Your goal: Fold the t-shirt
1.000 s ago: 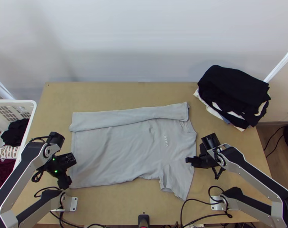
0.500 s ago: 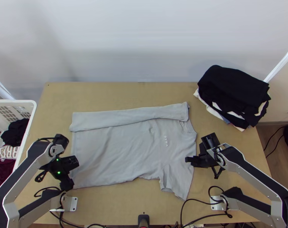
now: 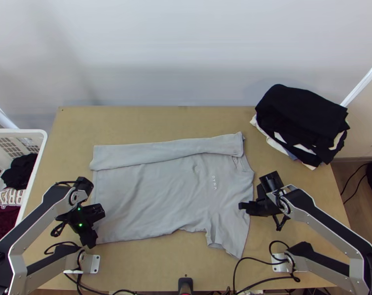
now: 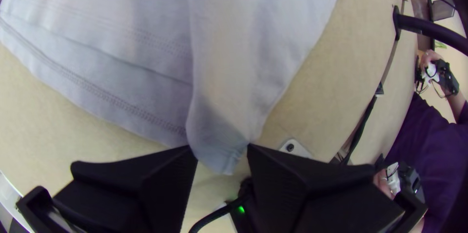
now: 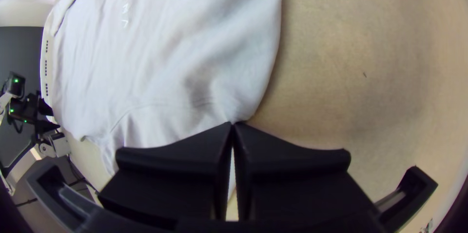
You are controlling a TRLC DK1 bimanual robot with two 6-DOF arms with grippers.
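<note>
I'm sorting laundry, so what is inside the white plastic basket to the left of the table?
Inside the white plastic basket are black cloth, cloth with pale lettering and dark red cloth. Anything beneath them is covered.

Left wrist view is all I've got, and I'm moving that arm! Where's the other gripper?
Observer: The right gripper is at the t-shirt's shoulder edge by the near sleeve, jaws together on the cloth.

Operator: Cool! Is the far side flat or folded?

Observer: Folded over, in one long strip.

Operator: And are there more clothes on the table?

Observer: Yes, a stack with black cloth on top, at the far right corner.
</note>
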